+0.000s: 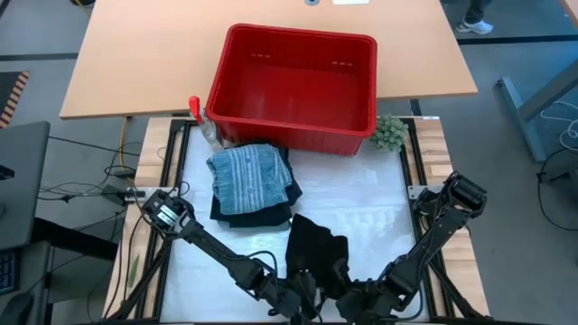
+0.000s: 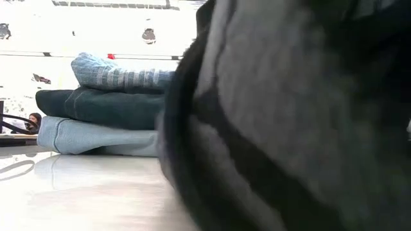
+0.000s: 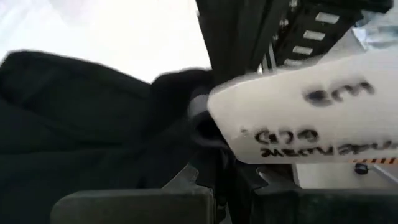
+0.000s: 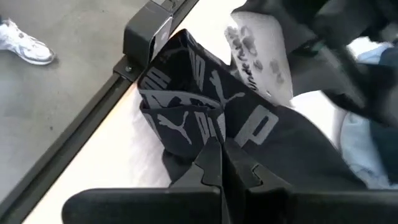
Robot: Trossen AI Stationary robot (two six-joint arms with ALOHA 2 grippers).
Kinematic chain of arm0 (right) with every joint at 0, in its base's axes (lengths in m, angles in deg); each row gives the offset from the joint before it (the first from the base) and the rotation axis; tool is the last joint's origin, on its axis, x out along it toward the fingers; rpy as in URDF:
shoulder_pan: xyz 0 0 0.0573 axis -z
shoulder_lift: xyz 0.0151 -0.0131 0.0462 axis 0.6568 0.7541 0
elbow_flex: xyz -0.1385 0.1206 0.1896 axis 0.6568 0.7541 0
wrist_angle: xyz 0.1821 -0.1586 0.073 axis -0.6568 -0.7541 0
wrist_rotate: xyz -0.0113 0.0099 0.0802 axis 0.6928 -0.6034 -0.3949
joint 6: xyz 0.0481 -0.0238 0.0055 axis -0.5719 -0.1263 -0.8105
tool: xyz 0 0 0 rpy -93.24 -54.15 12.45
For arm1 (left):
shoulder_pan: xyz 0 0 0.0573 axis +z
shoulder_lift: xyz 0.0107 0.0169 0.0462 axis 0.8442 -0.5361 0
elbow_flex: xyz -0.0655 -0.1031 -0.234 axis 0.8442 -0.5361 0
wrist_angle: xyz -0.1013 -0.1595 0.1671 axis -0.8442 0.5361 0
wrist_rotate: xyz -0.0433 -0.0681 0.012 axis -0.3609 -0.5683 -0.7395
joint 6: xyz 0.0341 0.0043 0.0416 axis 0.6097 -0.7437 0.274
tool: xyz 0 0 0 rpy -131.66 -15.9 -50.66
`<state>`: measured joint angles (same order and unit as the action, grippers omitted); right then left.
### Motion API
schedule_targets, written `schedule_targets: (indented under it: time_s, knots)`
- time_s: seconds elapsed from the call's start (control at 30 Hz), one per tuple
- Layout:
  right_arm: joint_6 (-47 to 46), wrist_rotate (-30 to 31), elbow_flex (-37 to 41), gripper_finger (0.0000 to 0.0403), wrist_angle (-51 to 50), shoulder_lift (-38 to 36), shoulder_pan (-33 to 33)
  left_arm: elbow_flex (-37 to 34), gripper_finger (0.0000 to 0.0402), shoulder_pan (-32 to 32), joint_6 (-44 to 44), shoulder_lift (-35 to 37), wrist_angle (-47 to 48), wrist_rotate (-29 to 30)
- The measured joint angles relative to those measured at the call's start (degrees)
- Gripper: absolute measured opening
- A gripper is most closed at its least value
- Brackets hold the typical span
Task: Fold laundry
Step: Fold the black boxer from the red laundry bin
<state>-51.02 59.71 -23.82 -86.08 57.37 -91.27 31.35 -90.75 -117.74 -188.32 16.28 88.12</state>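
Observation:
A black garment [image 1: 316,248] with a lettered waistband [image 4: 186,106] and a white tag [image 3: 298,118] lies bunched near the table's near edge. It fills the right of the low view [image 2: 289,115]. My left gripper [image 1: 302,296] and my right gripper [image 1: 357,302] are both shut on its near part, close together. A folded stack rests on the white mat, far left of the garment: a striped piece [image 1: 248,174] on top, dark navy [image 2: 96,106] under it, light blue [image 2: 90,138] at the bottom. My left gripper pinches black cloth [image 3: 186,134] between its two fingers, right beside the white tag; how many layers I cannot tell. The fingers slant down from the near left. My right gripper pinches the lettered waistband's edge [image 4: 219,138] between its two fingers, slanting down from the near right. The cloth rises bunched at the fingers; the garment's far part [image 1: 312,230] lies on the mat.
A red plastic basket [image 1: 298,36] stands at the far middle, with a small green fuzzy ball [image 1: 390,133] by its right corner and a small red-topped bottle [image 1: 197,110] by its left corner. Bare white mat [image 1: 370,199] lies right of the stack.

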Motion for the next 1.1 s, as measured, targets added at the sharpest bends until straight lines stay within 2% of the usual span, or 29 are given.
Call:
schedule_targets:
  time_s: [0.7, 0.87, 1.1]
  knots:
    - [-8.0, -1.5, 0.1, 0.0077, -1.2, 0.0, 0.5, 0.0, 0.0, -0.2, 1.4, -0.9, -5.9, 1.1]
    - [-10.3, -1.8, 0.1, 0.0124, -1.2, 0.0, 0.5, 0.0, 0.0, -0.2, 1.0, -0.9, -5.8, 1.1]
    - [-11.6, -1.8, 0.1, 0.0219, -1.2, 0.0, 0.6, 0.1, 0.0, -0.2, 0.4, -0.9, -6.0, 0.7]
